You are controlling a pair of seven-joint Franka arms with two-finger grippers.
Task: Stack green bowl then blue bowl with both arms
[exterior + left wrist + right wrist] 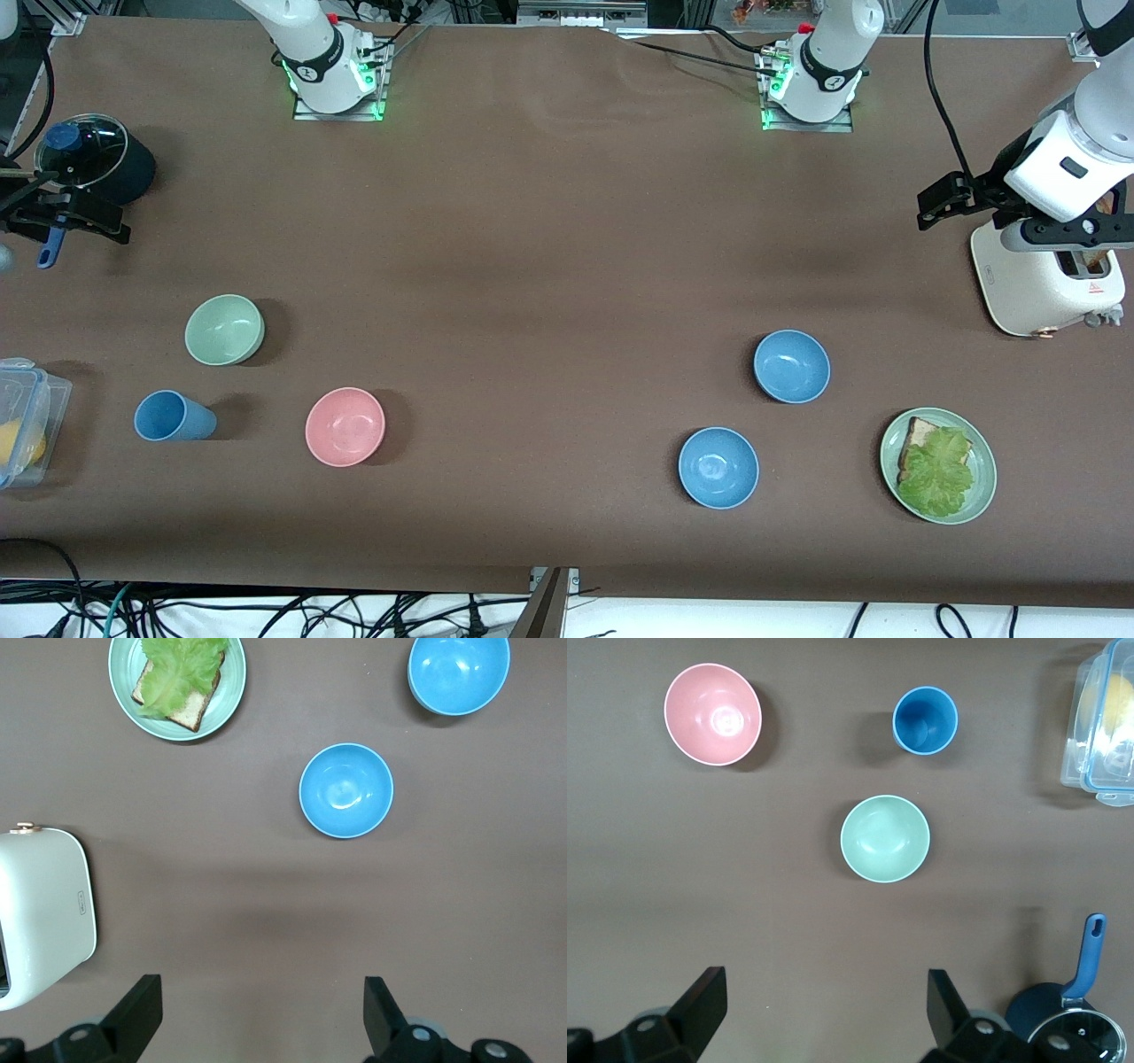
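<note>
Right wrist view shows your right gripper wide open and empty near the dark blue pot, the left gripper equally spread near the toaster, so you probably don't risk grabbing the distant pink bowl.

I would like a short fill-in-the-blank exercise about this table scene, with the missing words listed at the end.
1. The green bowl stands toward the ____ arm's end of the table.
2. The plate holds bread and ____.
3. The number of blue bowls on the table is ____.
4. The left end effector, fingers open, hangs beside the ____.

Missing words: right; lettuce; two; toaster
</note>
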